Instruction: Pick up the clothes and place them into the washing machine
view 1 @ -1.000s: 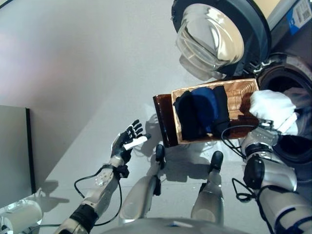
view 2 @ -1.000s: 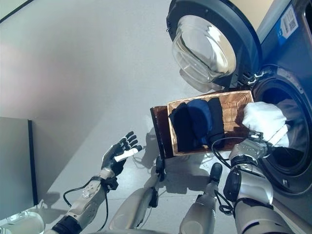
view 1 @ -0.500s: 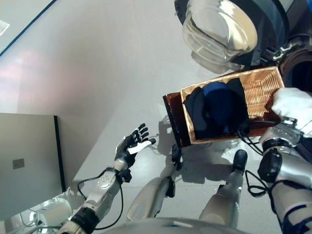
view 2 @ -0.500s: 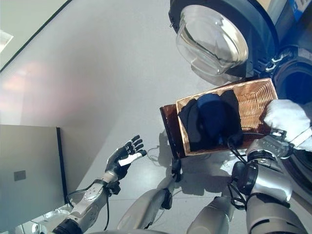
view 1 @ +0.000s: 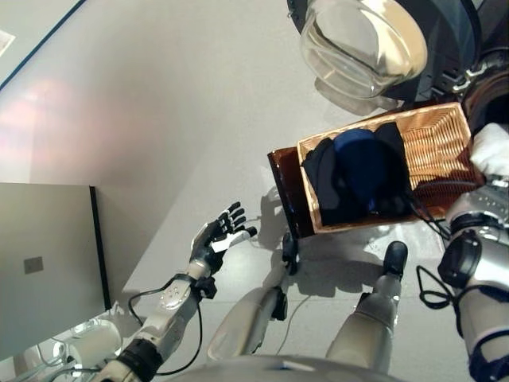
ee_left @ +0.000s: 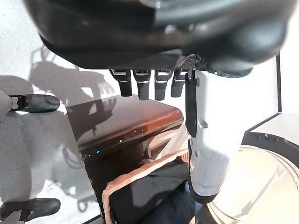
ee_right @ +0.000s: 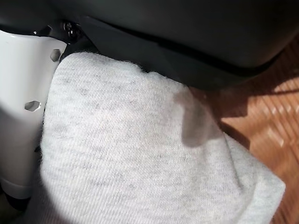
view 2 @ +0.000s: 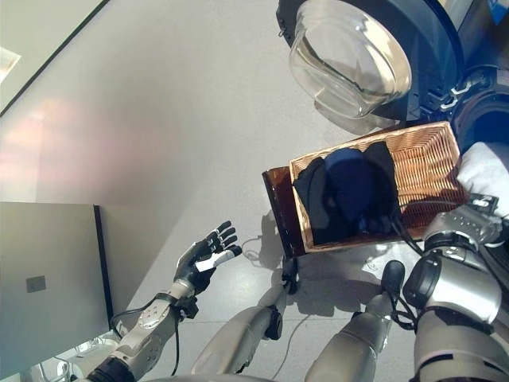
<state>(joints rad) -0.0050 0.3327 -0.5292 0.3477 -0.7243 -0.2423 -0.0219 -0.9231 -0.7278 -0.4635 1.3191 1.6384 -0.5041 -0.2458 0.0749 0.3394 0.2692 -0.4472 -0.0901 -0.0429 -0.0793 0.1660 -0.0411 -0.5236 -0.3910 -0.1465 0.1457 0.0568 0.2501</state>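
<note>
The right hand (ee_right: pixel 28 102) grasps a white garment (view 2: pixel 487 171) at the far right, its white-covered thumb pressed along the cloth in the wrist view while the fingers are hidden under the fabric. It holds the garment up beside the dark drum opening of the washing machine (view 2: pixel 477 119), probably so the piece can go in next.

The machine's round door (view 1: pixel 374 44) stands swung wide open on the far side, which leaves the opening free. Just near of it a wicker basket (view 1: pixel 433 147) rests on a small dark brown table (view 1: pixel 284 191), a spot that likely keeps the laundry within the arm's reach of the drum. Dark clothes (view 1: pixel 358 171), black and navy, lie heaped in the basket's left half; its right half is bare weave.

The white garment looks soft and knitted, pale grey-white and bunched in folds.

The left hand (view 1: pixel 215 239) hangs idle over the floor, well left of the basket, fingers spread and holding nothing.
</note>
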